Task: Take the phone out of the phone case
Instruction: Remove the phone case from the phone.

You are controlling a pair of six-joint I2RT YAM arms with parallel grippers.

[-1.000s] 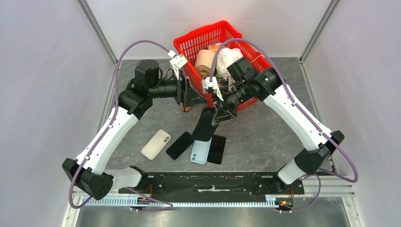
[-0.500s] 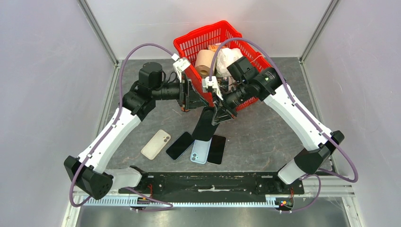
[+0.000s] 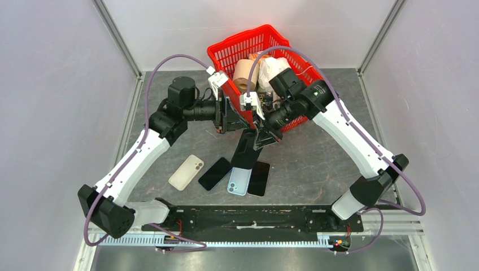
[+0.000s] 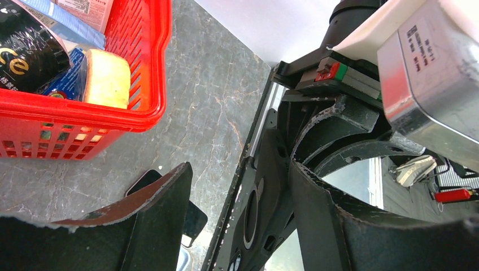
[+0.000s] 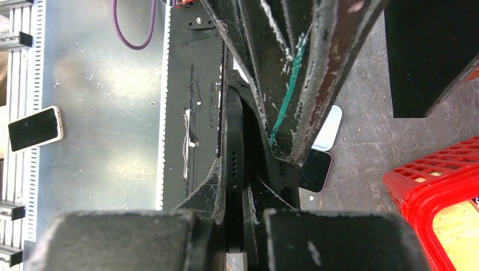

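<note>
While both arms meet just in front of the red basket [image 3: 243, 38], I read it like this, left to right.

Left gripper [image 3: 231, 117] has its jaws spread wide with nothing pinched. In the left wrist view its two scuffed fingers [image 4: 147, 220] stand apart, with the dark edge of the cased phone [image 3: 245, 151] in the gap. As far as I can tell it touches neither finger.

Right gripper [image 3: 263, 135] sits just beside the left one, clamped on the upper end of the cased phone. The right wrist view shows the slab edge-on, squeezed between both pads [image 5: 124, 240]. It hangs tilted from those fingers, lower end toward the table — I can't tell whether it touches the phones under it. No view lets me separate phone from case; it looks like one black piece.

Under the grippers, on the base side, four flat items lie in a row: cream phone [image 3: 186, 172], black phone [image 3: 214, 173], pale blue phone [image 3: 239, 180], second black phone [image 3: 259, 178].

The basket is right behind both grippers and holds a paper roll [image 3: 244, 72] and a white bag [image 3: 274, 66].
</note>
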